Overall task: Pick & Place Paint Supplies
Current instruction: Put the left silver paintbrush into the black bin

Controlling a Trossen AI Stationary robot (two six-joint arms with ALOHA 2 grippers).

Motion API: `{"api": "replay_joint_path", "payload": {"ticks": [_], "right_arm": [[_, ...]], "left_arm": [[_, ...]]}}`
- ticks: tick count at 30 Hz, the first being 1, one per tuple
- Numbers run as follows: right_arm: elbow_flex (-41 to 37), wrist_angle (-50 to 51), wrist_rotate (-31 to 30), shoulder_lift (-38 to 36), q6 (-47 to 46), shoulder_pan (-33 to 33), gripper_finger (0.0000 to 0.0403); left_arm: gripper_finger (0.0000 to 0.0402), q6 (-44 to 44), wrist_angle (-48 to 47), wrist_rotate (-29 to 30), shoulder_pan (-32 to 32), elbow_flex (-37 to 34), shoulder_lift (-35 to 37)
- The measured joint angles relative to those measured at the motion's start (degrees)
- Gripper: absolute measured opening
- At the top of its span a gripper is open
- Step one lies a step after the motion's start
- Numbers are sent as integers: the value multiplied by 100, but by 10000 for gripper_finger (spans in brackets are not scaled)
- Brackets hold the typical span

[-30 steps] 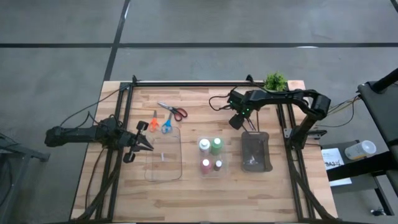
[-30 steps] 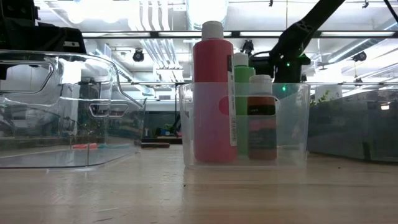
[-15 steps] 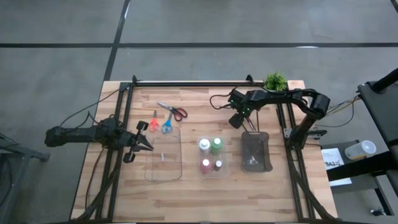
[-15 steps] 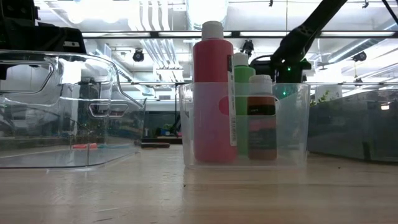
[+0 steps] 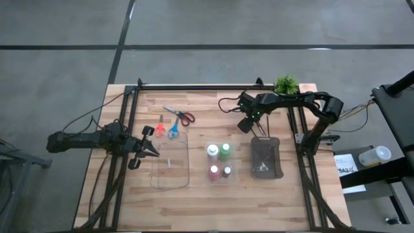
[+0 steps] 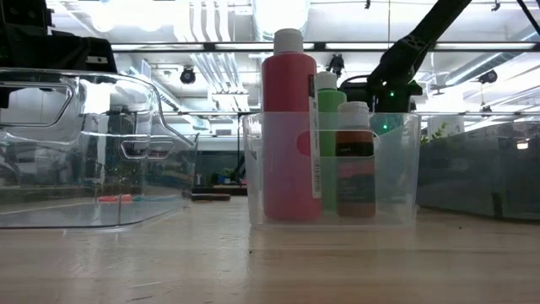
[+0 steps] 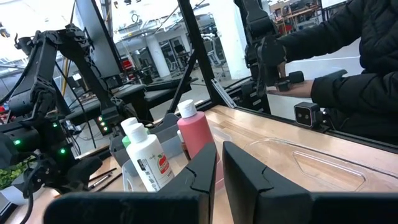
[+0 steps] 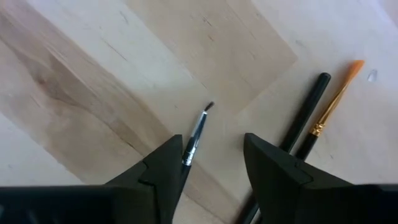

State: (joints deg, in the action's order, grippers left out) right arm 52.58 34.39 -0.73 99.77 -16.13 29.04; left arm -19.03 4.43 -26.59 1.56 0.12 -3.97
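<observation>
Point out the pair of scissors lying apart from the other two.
The red-handled scissors: they lie alone farther back, while the orange pair and blue pair sit side by side.

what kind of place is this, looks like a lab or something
Likely a robotics lab or workshop: a wooden table on a bare concrete floor, more robot arms on benches behind, strip lights overhead.

grey concrete floor (image 5: 65, 65) with dark seams, bright ceiling lights (image 6: 126, 13) overhead
</observation>
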Motion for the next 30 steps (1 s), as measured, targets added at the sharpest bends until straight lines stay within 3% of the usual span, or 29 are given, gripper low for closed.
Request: {"api": "replay_joint_path", "payload": {"ticks": [14, 30], "right_arm": [[-4, -97, 116, 11, -41, -142, 16], [-4, -96, 189, -6, -147, -138, 14]], "left_arm": [[35, 0, 0, 2, 2, -2, 0], [36, 0, 0, 2, 2, -1, 0]]}}
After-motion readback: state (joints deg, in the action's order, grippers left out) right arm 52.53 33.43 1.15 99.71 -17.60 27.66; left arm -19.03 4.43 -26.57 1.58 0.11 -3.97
